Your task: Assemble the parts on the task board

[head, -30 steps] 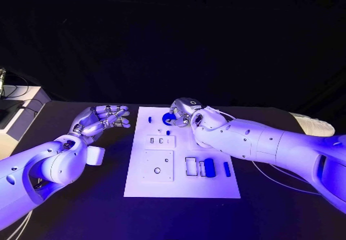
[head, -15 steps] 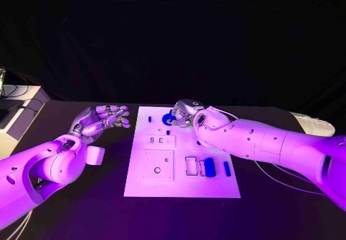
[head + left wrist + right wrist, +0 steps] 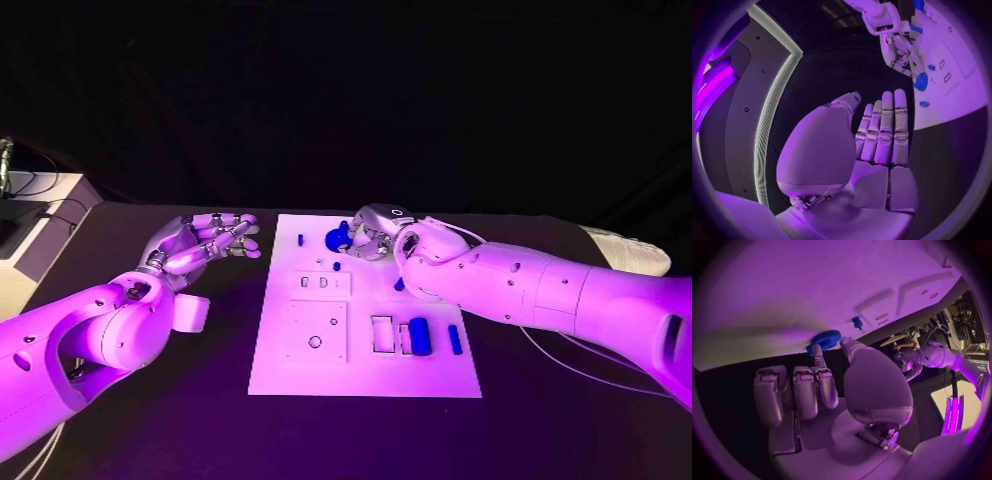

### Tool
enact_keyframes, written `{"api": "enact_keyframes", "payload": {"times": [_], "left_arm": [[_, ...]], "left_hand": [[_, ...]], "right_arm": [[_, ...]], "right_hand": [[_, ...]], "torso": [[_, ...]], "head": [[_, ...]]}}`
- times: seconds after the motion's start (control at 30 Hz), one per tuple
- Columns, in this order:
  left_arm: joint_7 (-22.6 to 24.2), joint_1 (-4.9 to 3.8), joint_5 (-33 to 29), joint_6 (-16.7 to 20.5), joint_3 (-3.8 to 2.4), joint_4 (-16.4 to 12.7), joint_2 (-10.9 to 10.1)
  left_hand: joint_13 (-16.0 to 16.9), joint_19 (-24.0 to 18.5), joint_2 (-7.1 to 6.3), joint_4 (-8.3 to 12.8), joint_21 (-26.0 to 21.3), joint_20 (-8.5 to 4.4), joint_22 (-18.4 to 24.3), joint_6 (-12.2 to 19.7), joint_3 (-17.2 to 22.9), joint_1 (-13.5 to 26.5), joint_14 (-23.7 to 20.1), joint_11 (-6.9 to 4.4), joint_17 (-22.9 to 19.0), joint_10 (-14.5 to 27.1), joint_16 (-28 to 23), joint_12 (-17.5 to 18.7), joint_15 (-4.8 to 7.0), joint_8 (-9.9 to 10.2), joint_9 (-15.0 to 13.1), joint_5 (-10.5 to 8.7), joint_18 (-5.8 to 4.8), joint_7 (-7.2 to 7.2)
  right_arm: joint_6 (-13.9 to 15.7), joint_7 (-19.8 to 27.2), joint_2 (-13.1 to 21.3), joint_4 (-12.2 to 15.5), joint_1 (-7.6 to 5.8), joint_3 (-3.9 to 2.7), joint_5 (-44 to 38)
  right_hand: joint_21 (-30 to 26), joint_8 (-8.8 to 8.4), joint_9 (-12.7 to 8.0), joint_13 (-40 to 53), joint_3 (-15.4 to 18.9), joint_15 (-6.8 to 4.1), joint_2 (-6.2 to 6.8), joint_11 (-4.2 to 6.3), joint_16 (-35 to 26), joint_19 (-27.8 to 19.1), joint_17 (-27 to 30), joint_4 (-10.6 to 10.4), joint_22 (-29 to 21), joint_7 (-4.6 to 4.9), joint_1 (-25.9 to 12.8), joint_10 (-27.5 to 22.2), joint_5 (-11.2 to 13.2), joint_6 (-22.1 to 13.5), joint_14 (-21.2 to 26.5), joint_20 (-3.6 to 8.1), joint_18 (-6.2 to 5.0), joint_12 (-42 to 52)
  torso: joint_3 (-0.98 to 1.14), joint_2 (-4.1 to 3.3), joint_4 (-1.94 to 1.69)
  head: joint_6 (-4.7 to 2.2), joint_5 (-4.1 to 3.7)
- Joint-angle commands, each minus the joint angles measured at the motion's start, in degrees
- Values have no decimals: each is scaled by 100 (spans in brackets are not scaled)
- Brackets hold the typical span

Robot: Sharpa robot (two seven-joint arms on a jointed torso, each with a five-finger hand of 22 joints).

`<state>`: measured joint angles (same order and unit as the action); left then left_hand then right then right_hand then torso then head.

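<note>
- black surface [image 3: 173, 420] with the white task board [image 3: 368, 340] sitting in the middle, dark room behind it
- right hand [image 3: 378, 232] is at the far end of the board, drawing back from a round blue gear [image 3: 339, 239]. right wrist view shows the gear [image 3: 824, 338] at the fingertips, right by the board
- left hand [image 3: 202, 240] hangs just off the board's left edge, fingers straight and close together, holding nothing
- progress-wise it looks early to me: a fat blue block [image 3: 418, 336] and a thin blue bar [image 3: 454, 339] lie near the slots on the near half, a couple of small blue pegs [image 3: 336, 266] sit further up. gear doesn't look seated yet, can't say for sure
- versus a second ago: right hand has crept a bit rightward without the gear, left hand and loose parts haven't budged
</note>
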<state>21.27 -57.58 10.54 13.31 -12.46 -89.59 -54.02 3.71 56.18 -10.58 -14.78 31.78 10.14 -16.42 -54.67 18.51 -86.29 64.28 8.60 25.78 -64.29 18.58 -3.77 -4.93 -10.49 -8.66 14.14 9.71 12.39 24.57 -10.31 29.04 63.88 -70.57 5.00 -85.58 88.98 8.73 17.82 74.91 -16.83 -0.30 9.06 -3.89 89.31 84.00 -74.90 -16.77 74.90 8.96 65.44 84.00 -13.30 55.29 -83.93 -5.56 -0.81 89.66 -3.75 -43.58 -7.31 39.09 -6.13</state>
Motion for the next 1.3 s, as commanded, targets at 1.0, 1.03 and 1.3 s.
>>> {"api": "enact_keyframes", "payload": {"times": [1.0, 1.03, 1.3], "left_arm": [[65, 109, 14, -106, -6, -13, -8], [65, 112, 14, -106, -6, -11, -6], [72, 146, 14, -125, -7, 47, 33]], "left_hand": [[3, -61, 2, 22, 53, -11, -22, 20, 57, -27, -49, 11, 18, 49, 1, 18, -4, 39, -7, -13, 50, 6], [3, -61, 2, 22, 53, -11, -22, 20, 57, -27, -49, 11, 18, 49, 1, 18, -4, 39, -7, -13, 50, 6], [4, -76, -1, 27, 55, -9, -24, 20, 60, -28, -60, 11, 19, 48, -6, 16, -7, 39, -8, -13, 47, 5]], "right_arm": [[-241, 1609, 2131, 730, -264, -112, 1700], [-284, 1653, 2147, 682, -254, -110, 1648], [-319, 1660, 2182, 463, -171, -105, 1626]], "right_hand": [[-49, -33, -73, 1392, -398, 68, 468, -77, 33, 518, -1350, 859, 1376, 41, 1553, 464, 231, -112, -570, -62, 37, -87], [-51, -55, -84, 1378, -380, 71, 492, -81, 35, 516, -1358, 876, 1374, 46, 1573, 447, 229, -147, -572, -64, 37, -102], [-59, -133, -119, 1364, -270, 93, 512, -105, 38, 512, -1374, 855, 1369, 75, 1558, 431, 214, -264, -575, -80, 35, -117]], "torso": [[89, -19, 96], [86, -17, 97], [95, -6, 66]], "head": [[-95, -40], [-86, -42], [-47, -60]]}}
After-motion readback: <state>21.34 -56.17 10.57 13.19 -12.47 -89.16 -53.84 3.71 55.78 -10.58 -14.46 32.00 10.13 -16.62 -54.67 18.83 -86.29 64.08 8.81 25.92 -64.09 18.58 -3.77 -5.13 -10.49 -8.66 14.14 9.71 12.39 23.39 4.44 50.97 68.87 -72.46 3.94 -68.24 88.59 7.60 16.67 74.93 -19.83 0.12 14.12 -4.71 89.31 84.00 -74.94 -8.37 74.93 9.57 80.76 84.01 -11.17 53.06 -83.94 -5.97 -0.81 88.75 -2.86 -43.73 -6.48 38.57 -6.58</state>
